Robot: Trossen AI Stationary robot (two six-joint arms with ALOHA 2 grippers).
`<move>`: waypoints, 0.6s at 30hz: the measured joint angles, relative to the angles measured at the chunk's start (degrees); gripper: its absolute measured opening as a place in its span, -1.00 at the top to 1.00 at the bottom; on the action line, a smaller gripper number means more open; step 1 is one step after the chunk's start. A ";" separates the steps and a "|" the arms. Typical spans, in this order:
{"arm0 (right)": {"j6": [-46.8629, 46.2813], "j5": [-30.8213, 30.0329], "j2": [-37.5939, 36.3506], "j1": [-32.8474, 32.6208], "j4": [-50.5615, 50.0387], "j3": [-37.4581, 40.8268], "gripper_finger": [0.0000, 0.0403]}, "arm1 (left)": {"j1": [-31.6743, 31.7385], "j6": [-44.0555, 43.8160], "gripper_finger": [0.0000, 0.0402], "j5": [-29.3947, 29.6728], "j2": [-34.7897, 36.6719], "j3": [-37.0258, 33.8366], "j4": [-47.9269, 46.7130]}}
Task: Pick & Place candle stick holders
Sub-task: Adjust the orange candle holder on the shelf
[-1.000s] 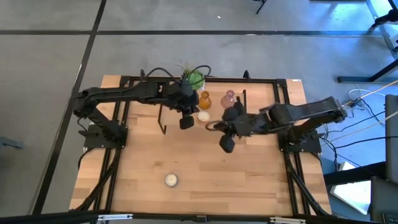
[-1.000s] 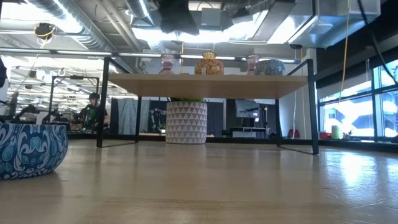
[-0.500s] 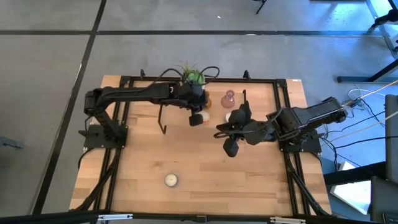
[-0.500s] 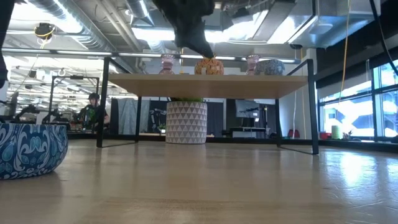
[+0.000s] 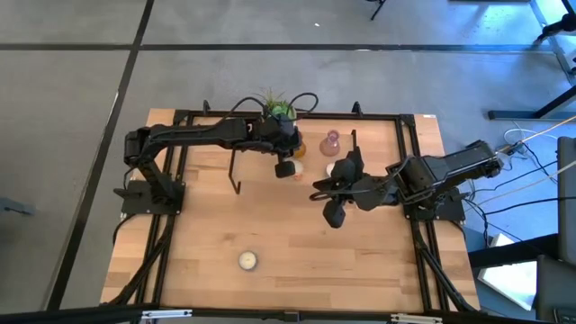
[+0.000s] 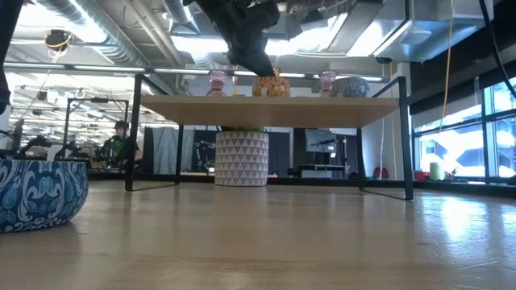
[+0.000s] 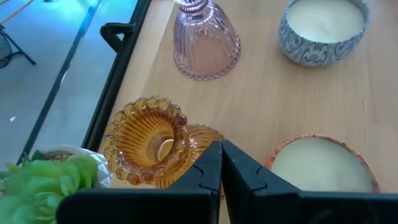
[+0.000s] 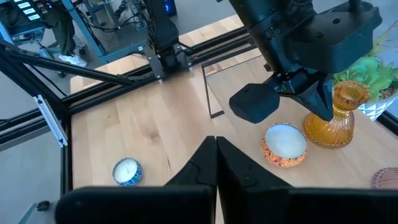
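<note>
On the raised wooden shelf (image 6: 274, 105) stand the candle stick holders: an amber glass one (image 7: 155, 140), a pink glass one (image 7: 205, 37), a cream one with an orange rim (image 7: 317, 165) and a cream one with a blue-white wall (image 7: 323, 28). A second pink one (image 6: 218, 80) shows in the low view. My left gripper (image 7: 221, 163) is shut, its tips right beside the amber holder (image 8: 333, 118). My right gripper (image 8: 214, 148) hangs shut above the table, nearer and to the right, holding nothing. Another cream holder in a blue wall (image 5: 247, 261) stands on the table near its front edge. My left gripper comes slanting down from the table's left, its shut fingertips (image 8: 322, 107) beside the amber holder's neck (image 8: 341, 102). Whether they touch it I cannot tell. The holder stands upright on the shelf.
A green spiky plant (image 5: 281, 110) in a white patterned pot (image 6: 242, 157) stands at the far edge, close to the amber holder. The shelf's black frame legs (image 6: 133, 133) rise from the table. The wooden table (image 5: 297, 270) around the blue-walled holder is open.
My left gripper has moved down and toward the table's far right, ending beside the amber holder; it now shows in the low view above the shelf. My right arm has swung a little toward the right edge and turned slightly. Both grippers stay shut. The holders have not moved.
</note>
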State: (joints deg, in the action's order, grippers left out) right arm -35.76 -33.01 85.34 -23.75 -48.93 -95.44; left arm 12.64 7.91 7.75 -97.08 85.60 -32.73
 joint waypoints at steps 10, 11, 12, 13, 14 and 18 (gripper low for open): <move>0.14 0.00 0.00 0.02 -0.03 0.02 1.00 | 1.35 0.42 0.99 0.83 0.00 0.00 0.09; 0.14 0.00 0.00 0.02 -0.04 0.02 1.00 | 1.50 0.50 0.99 0.83 0.00 0.00 0.14; 0.14 0.00 0.00 0.00 -0.04 0.02 1.00 | 1.63 0.69 0.99 0.83 0.00 0.00 0.20; 0.15 0.00 0.01 0.00 -0.04 0.02 1.00 | 1.77 0.82 0.99 0.80 0.00 0.00 0.29; 0.15 0.01 0.02 0.00 -0.04 0.02 1.00 | 1.77 0.82 0.99 0.80 0.00 0.00 0.47; 0.21 0.00 0.03 0.02 -0.13 0.02 1.00 | 1.79 0.85 0.99 0.80 0.00 0.02 1.44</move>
State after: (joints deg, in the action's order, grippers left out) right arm -35.55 -33.01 85.37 -23.73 -49.06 -95.42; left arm 14.44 8.75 8.56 -97.08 85.62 -31.29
